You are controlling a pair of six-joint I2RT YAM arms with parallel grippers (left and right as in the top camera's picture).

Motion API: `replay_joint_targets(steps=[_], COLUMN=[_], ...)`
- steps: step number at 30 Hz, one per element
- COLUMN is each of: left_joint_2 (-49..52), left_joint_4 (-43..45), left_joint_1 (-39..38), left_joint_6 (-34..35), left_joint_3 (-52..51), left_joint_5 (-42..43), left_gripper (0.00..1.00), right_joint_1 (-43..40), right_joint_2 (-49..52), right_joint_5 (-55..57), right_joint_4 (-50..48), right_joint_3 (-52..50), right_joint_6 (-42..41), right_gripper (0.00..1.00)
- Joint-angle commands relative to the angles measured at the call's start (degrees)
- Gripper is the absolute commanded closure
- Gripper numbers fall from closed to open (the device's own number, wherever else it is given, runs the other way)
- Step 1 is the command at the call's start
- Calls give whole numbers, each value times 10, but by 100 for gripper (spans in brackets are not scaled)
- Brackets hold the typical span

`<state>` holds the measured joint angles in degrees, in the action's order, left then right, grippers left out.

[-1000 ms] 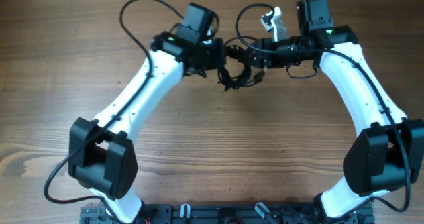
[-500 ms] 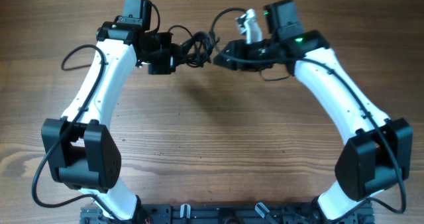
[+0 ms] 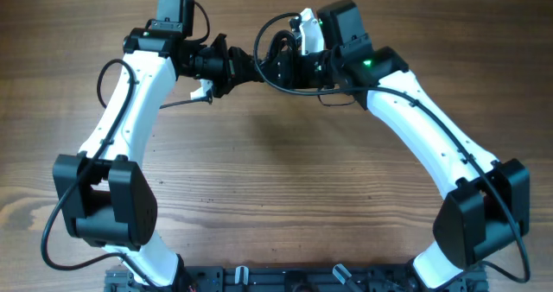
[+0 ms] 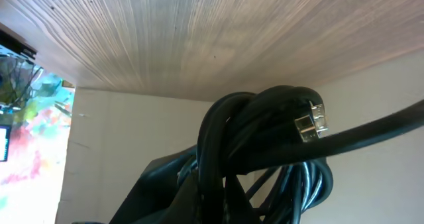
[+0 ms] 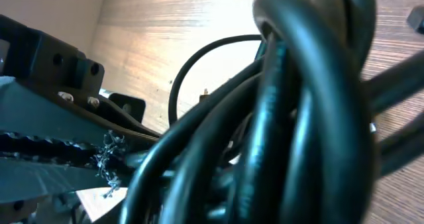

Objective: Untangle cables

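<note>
- Far side of a wooden surface [image 3: 276,180], seen from overhead: the left arm [image 3: 130,98] and right arm [image 3: 419,123] reach inward until the left jaws and right jaws nearly meet, with the cables [image 3: 263,65] bunched between them and touching both.
- The cables are thin, black and glossy, wound into a tight knot of overlapping loops. One wider loop is the right arm's own camera cable, passing over the right jaws.
- The left arm's own camera cable trails from the left jaws toward the left arm and ends at its pale camera mount just beside those jaws.
- The left wrist camera shows several strands folded over one another close to the lens, with a small metal plug [image 4: 310,121] poking out of the bundle and one thicker strand running off to the right.
- The right wrist camera is almost filled by parallel, curving black strands.
- The bundle hides the fingertips on both sides, but the left jaws are shut; whether the right jaws are clamped or spread cannot be told.
</note>
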<state>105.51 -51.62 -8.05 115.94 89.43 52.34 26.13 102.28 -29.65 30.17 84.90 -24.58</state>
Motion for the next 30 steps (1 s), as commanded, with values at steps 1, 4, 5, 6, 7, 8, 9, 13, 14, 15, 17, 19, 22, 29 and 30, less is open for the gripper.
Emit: replay_joint_targets(steps=[1,4,5,6,7,8,9,13,14,15,17,19,22,29,30], left_joint_2=[-15,-15,-15,-15,-15,-15,-15,-15,-15,-15,-15,-15,-15,-15,-15], left_joint_4=[-5,-5,-5,-5,-5,-5,-5,-5,-5,-5,-5,-5,-5,-57,-69], left_joint_1=[-8,-8,-8,-8,-8,-8,-8,-8,-8,-8,-8,-8,-8,-8,-8], left_joint_6=[31,30,30,30,30,30,30,30,30,29,28,22,-14,-249,-275], left_joint_3=[7,7,7,7,7,7,7,7,7,7,7,7,7,7,7], left_joint_5=[70,70,70,70,70,70,70,70,70,70,70,70,24,-250,-281], left_gripper=[96,96,96,96,96,96,96,96,96,96,96,96,96,96,96], right_joint_1=[2,2,2,2,2,2,2,2,2,2,2,2,2,2,2], right_joint_2=[-5,-5,-5,-5,-5,-5,-5,-5,-5,-5,-5,-5,-5,-68,-79], right_joint_5=[90,130,133,133,133,134,134,163,171,187,213,213,190,116,116], right_joint_4=[-10,-14,-15,-14,-14,-10,-8,0,-1,-1,-7,-16,-16,108,133], right_joint_3=[10,10,10,10,10,10,10,10,10,10,10,10,10,10,10], right_joint_6=[-26,-56,-56,-56,-56,-56,-56,-57,-57,-65,-72,-69,-49,7,17], right_gripper=[62,68,70,72,72,72,72,71,70,68,68,88,96,96,96])
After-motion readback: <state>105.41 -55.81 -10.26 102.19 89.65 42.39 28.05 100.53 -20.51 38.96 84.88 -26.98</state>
